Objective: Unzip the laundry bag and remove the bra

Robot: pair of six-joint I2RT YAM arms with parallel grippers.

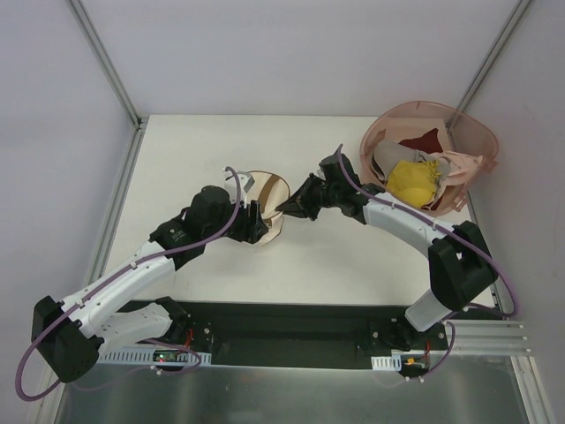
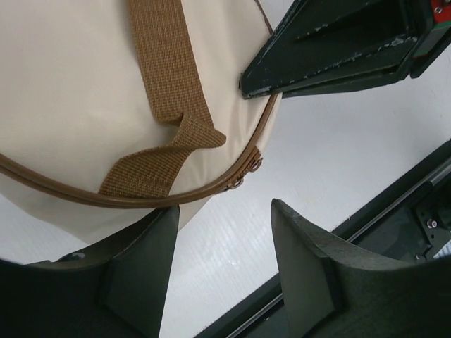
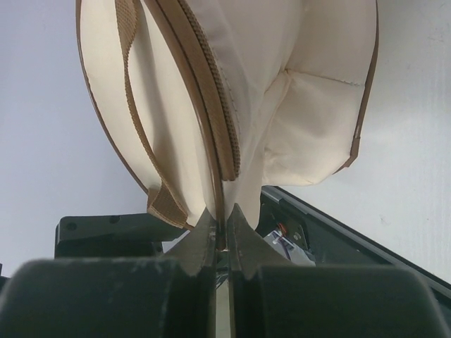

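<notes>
The cream laundry bag (image 1: 267, 201) with brown trim sits mid-table between my two grippers. My right gripper (image 1: 285, 209) is shut on the bag's brown trim at its right edge; in the right wrist view the fingertips (image 3: 224, 220) pinch the seam beside the zipper (image 3: 211, 105). My left gripper (image 1: 256, 223) is open at the bag's near-left side. In the left wrist view (image 2: 222, 211) its left finger (image 2: 141, 260) lies against the bag's lower rim and nothing is between the jaws. The bag's webbing strap (image 2: 165, 77) and zipper end (image 2: 248, 167) show there. The bra is hidden.
A large pink plastic basket (image 1: 472, 132) stands at the back right, holding a yellow garment (image 1: 413, 181) and a dark red cloth (image 1: 425, 141). The black base rail (image 1: 282, 331) runs along the table's near edge.
</notes>
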